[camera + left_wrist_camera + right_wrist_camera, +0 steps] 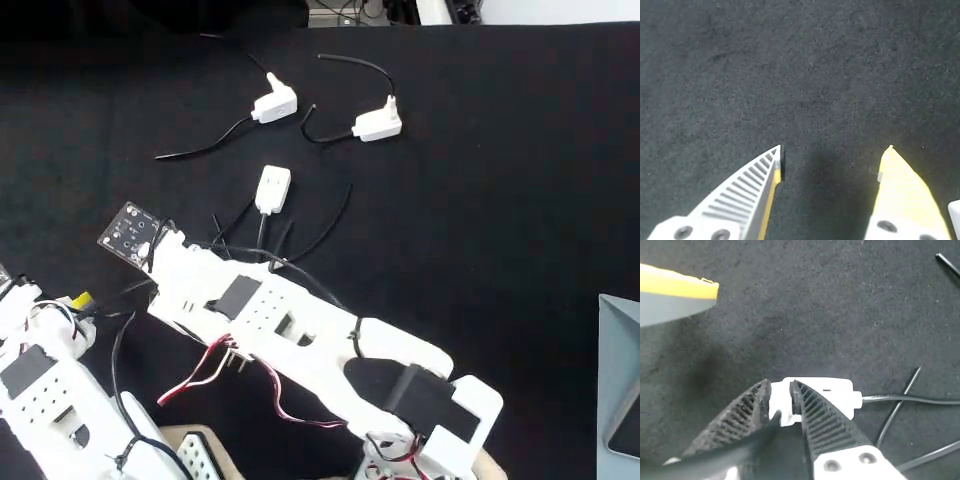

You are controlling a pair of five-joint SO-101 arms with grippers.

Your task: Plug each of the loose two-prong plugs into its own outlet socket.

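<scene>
Right claw pinched a white plastic two-prong plug; left claw (yellow-tipped) hung open above black desk

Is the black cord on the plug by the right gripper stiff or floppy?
Probably floppy: the black cord is thin and lies slack on the cloth. The white plug looks small, so likely light; the cord should trail.

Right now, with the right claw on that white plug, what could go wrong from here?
The right claw pinches the white plug only by one end, so it may twist or slip when moved. Its cable crosses other black cables, which could snag or drag. The open left claw sits close by, its yellow finger near the plug, so the arms might bump.
</scene>
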